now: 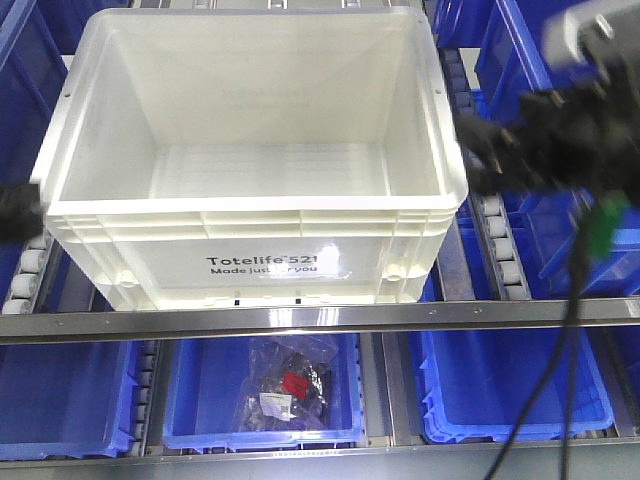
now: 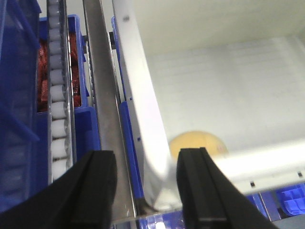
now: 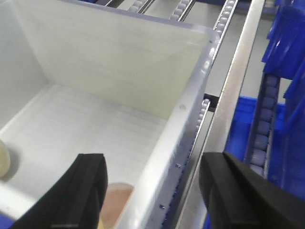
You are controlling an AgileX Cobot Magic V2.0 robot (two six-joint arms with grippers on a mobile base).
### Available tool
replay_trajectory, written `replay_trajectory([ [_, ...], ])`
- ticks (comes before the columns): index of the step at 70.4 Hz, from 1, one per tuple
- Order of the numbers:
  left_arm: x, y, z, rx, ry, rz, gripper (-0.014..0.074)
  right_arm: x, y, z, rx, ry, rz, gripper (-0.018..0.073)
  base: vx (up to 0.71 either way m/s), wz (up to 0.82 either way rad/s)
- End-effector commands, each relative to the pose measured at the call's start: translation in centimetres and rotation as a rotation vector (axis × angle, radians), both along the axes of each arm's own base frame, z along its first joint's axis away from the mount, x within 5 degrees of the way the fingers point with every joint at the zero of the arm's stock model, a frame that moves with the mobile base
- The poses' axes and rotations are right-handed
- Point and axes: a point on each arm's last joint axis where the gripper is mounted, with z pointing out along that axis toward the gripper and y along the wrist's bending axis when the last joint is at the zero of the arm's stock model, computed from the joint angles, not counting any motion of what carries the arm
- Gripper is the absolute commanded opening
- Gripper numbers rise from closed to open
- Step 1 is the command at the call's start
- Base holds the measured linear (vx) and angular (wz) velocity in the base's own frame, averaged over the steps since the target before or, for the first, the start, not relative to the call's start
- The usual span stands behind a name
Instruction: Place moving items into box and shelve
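— White plastic: where does the Totelife crate (image 1: 255, 215) sit in the front view?
— On the shelf's roller lanes, printed long side facing the camera, long axis running left to right. Blue bins (image 1: 260, 395) fill the level below; the middle one holds a clear bag of small parts (image 1: 288, 388). The right arm (image 1: 560, 130) is a dark blur by the crate's right rim, and a dark bit at the left rim could be the other arm. I cannot see any ball from here.
— And the left wrist view?
— The left gripper (image 2: 147, 183) has its fingers spread, just outside the crate's corner wall. A yellowish rounded ball (image 2: 198, 144) shows just behind that corner. A steel rail (image 2: 106, 114) and white rollers (image 2: 59, 109) run alongside.
— Right wrist?
— The right gripper (image 3: 152, 193) is also spread, just outside the crate's side wall. A pinkish ball (image 3: 116, 202) lies in the near corner, a cream ball (image 3: 4, 161) at the left edge. A roller track (image 3: 202, 112) and rail flank the wall outside.
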Motion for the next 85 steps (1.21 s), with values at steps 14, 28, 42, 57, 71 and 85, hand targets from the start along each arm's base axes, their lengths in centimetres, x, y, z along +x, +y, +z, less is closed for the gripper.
replay_trajectory([
  [14, -7.1, 0.9, -1.4, -0.029, -0.232, -0.003, 0.0377, -7.7, -3.2, -2.7, 0.042, -0.198, -0.02, 0.0466, 0.0, 0.0],
  [28, -8.2, 1.1, -3.1, -0.06, -0.465, 0.001, 0.0358, -9.3, -4.5, -5.6, 0.072, -0.428, -0.089, 0.0466, 0.0, 0.0],
  [42, -7.6, 1.0, -4.6, -0.13, -0.556, 0.022, 0.0356, -8.3, -4.8, -6.8, 0.114, -0.505, -0.16, 0.0466, 0.0, 0.0],
  [57, -7.6, 1.0, -4.8, -0.131, -0.534, 0.024, 0.0256, -8.1, -4.7, -6.9, 0.108, -0.494, -0.16, 0.041, 0.0, 0.0],
  [71, -7.6, 1.0, -5.1, -0.125, -0.506, 0.023, -0.0029, -8.1, -4.7, -7.0, 0.11, -0.488, -0.16, -0.0021, 0.0, 0.0],
  [85, -7.7, 1.0, -5.6, -0.117, -0.448, 0.025, -0.0028, -8.1, -4.7, -7.0, 0.11, -0.487, -0.159, -0.0015, 0.0, 0.0],
])
